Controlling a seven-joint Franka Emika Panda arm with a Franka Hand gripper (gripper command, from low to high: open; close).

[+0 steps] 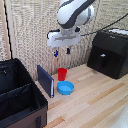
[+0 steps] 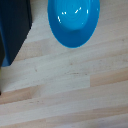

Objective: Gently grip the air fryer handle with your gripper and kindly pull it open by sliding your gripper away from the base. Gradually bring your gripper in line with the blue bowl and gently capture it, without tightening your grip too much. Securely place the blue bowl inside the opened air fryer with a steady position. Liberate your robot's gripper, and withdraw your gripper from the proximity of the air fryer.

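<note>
Pale wooden planks form the surface (image 1: 95,102), backed by a woven, reed-like wall covering. At the exterior view's right, against that wall, the air fryer (image 1: 109,52) is seen as a glossy black box with its drawer shut flush; the air fryer handle (image 1: 102,60) is set on the front face as a short bar whose long axis runs vertically, and that face is turned toward the middle of the surface. The blue bowl (image 1: 65,88) is placed near the middle of the surface, upright with its open side up; being round, no long axis can be given for it. In the wrist view the blue bowl (image 2: 73,20) is cut off by the frame edge. A small red cup (image 1: 62,74) is stood just behind the bowl, and a flat dark-blue panel (image 1: 45,80) is stood on edge beside it, toward the exterior view's left. A large black fabric case (image 1: 19,97) is seen open at that side. The pincer (image 1: 62,51) is held high above the cup and bowl, fingers pointed down, fully parted, with nothing gripped.
</note>
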